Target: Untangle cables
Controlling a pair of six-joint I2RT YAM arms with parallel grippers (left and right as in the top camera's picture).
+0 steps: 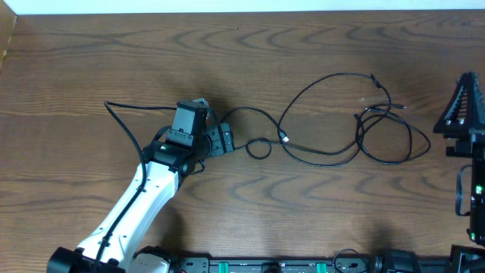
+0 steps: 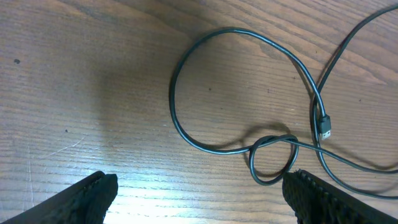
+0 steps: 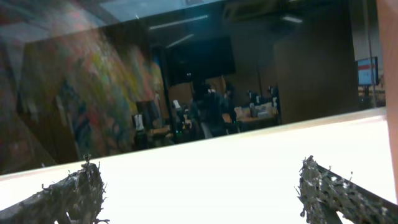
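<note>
Left arm (image 1: 135, 203) white; wrist (image 1: 187, 123), gripper (image 1: 224, 139) black.

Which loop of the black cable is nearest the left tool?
The small tight loop just ahead of the open left tool; the wider loops lie farther off to the right.

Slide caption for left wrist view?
Open left gripper hovers over a looped black cable on the wooden table.

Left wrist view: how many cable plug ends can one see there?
1. The plug end lies at the right, just above and right of the small loop in the black cable. Other ends may lie outside this view.
</note>
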